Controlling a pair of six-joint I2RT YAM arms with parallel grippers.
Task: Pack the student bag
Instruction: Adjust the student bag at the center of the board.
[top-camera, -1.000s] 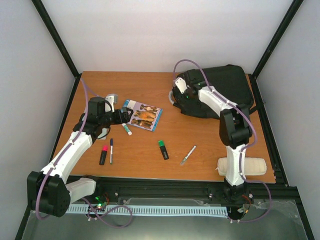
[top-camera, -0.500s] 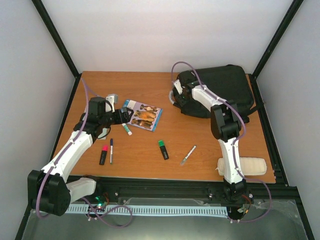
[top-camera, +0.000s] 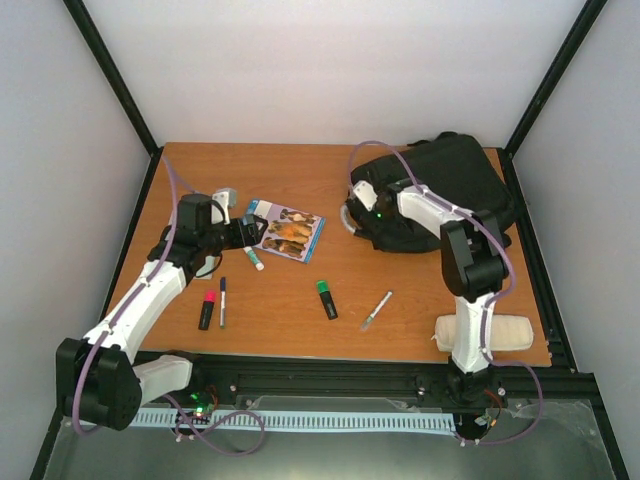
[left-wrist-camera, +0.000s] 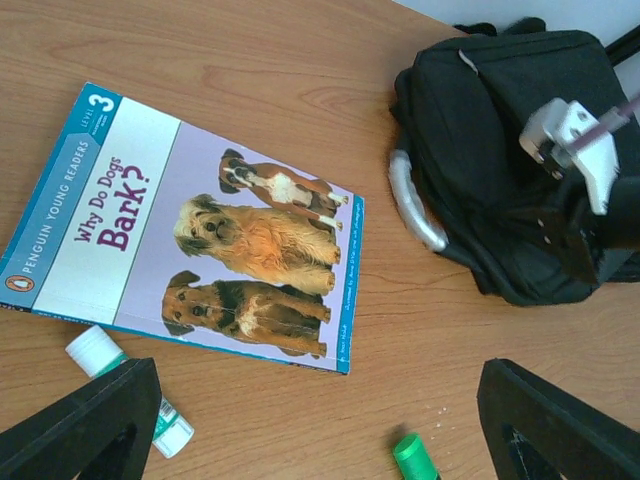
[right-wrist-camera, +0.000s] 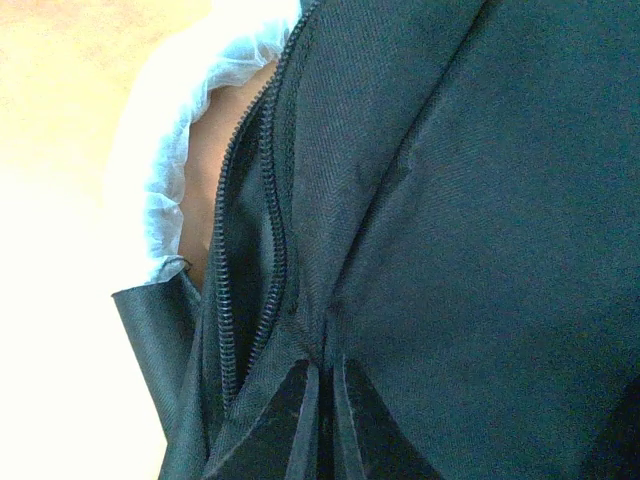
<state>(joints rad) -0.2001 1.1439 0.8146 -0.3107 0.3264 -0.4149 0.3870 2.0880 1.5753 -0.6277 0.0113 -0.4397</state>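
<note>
Top external view: the student bag (top-camera: 455, 180) lies right of the book (top-camera: 287, 229), against the table's (top-camera: 300, 170) far right edges. Right pincer (right-wrist-camera: 320, 415) is closed, apparently pinching bag fabric beside the zip (right-wrist-camera: 270, 230). The zip gapes slightly; contents cannot be discerned. Left pincer (left-wrist-camera: 315, 410) stands open at the book's left edge. Bare wood separates book and bag.

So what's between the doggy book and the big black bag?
Nothing: just bare wooden table lies between the book and the student bag, clearest in the left wrist view.
</note>
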